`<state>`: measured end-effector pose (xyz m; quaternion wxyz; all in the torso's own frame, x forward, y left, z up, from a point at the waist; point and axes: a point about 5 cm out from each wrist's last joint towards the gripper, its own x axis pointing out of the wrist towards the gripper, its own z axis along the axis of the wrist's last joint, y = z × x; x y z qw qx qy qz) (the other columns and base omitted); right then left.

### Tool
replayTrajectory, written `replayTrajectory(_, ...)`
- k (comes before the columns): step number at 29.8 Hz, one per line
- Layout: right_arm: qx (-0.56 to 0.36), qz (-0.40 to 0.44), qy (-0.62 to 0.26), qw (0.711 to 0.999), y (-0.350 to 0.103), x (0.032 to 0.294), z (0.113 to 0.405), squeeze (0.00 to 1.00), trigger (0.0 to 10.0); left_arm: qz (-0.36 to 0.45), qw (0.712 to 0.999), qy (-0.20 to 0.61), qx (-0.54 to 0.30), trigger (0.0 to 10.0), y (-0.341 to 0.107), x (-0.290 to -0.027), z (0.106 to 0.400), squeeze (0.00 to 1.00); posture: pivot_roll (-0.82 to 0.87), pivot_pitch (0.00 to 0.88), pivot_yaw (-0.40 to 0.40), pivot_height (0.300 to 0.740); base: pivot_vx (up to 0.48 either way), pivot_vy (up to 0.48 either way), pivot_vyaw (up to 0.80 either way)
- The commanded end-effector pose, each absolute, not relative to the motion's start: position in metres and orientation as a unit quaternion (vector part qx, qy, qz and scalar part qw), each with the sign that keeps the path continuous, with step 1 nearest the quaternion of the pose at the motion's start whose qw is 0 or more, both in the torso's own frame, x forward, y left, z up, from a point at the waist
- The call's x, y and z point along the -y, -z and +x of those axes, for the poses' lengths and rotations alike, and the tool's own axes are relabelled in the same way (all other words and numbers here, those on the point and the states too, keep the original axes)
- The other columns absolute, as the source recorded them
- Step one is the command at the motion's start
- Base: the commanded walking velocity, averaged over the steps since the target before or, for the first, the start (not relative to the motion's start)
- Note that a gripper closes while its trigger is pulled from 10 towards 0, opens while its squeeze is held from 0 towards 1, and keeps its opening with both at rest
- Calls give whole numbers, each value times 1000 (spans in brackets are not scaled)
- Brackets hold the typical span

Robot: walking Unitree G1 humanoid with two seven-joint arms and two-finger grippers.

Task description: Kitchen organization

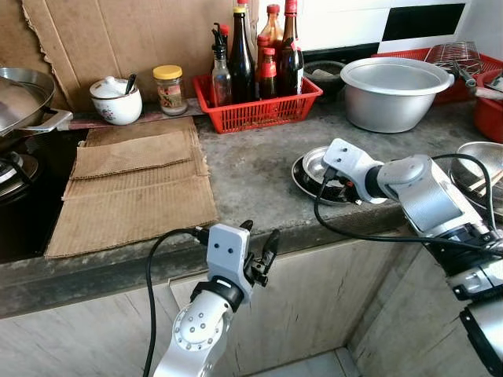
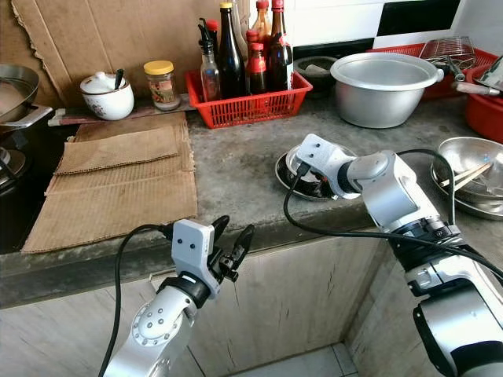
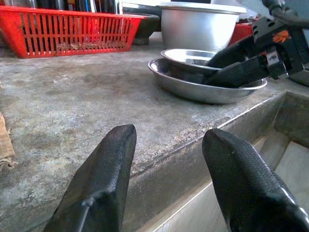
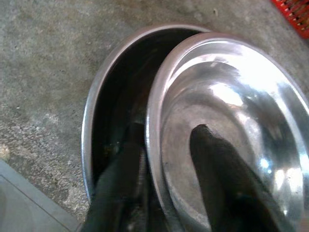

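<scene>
Your right gripper [image 4: 164,193] is open around the small plate's rim — thin, slick steel, light; squeeze firmly. Left gripper [image 3: 169,179] hangs wide open.

A grey stone counter [image 1: 251,169] carries cardboard sheets [image 1: 134,188] left, a red basket [image 1: 255,110] far, steel plates [image 1: 314,173] near right.

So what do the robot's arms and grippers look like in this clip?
Both arms are silver-grey with rounded joint housings and black cables looping alongside. The left gripper and right gripper each have two long black textured fingers on a pale boxy wrist block.
</scene>
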<state>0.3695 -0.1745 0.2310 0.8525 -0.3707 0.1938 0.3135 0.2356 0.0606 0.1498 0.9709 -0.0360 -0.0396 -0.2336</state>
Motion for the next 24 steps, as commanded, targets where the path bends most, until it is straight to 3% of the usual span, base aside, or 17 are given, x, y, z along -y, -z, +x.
replayTrajectory(1, -178, -381, -321, 849, -242, 169, 372, 0, 0, -38, 971, 231, 47, 10000, -152, -60, 237, 0, 76, 37, -12, 740, 0, 0, 0)
replayTrajectory(11, -157, -371, -319, 858, -247, 163, 375, 0, 0, -36, 971, 229, 49, 10000, -153, -61, 238, 0, 81, 30, -15, 740, 0, 0, 0)
replayTrajectory(14, -112, -334, -303, 886, -254, 159, 376, 0, 0, -35, 972, 227, 51, 10000, -153, -62, 239, 0, 83, 24, -14, 740, 0, 0, 0)
replayTrajectory(19, -3, -200, -256, 946, -273, 151, 375, 0, 0, -35, 973, 220, 56, 10000, -155, -65, 241, 0, 82, 21, -7, 740, 0, 0, 0)
replayTrajectory(24, 125, -66, -216, 966, -283, 142, 353, 0, 0, -30, 977, 201, 70, 10000, -160, -70, 244, 0, 82, 23, 4, 740, 0, 0, 0)
